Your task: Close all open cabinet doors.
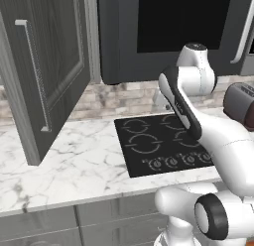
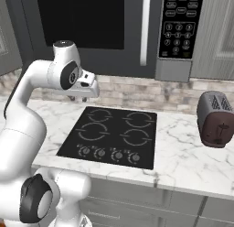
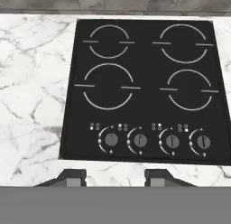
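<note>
Open cabinet door (image 1: 47, 71): upper left of the left base view, swung out over the marble counter (image 1: 74, 160), its silver bar handle (image 1: 33, 74) facing the room.
Gripper (image 3: 114, 177): jaws parted, holding nothing, above the front edge of the cooktop (image 3: 144, 87) (well apart from the door).
Risk: a wide swing towards the door could strike its edge.
Toaster (image 2: 215, 118): right side, unlikely to interfere.
</note>
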You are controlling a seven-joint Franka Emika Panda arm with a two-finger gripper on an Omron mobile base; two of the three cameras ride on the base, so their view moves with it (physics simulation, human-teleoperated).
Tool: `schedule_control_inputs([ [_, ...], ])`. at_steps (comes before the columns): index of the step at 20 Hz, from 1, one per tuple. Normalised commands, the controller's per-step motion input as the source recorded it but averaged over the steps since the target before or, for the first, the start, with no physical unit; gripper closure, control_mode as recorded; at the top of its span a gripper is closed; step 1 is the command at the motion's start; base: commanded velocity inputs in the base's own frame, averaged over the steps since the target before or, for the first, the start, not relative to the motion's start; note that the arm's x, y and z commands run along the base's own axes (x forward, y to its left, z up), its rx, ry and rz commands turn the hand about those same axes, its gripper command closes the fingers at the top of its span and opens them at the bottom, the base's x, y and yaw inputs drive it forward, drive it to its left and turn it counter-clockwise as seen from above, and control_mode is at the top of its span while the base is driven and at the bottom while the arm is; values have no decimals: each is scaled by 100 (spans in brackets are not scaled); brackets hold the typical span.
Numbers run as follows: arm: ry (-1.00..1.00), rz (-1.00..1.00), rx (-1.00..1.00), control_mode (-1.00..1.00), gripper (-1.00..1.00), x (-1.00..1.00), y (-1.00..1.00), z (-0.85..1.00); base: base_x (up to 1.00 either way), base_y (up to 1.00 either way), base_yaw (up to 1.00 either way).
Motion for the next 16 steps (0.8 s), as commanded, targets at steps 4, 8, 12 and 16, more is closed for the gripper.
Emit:
schedule_control_inputs([
  [4,0,0,0,-100,-100,6,0,0,0,0,0],
  [8,-17,0,0,-100,-100,-61,20,-2,0,0,0],
  [12,-29,2,-3,-100,-100,-60,33,0,0,0,0],
  [16,-27,3,-4,-100,-100,-52,16,3,0,0,0],
])
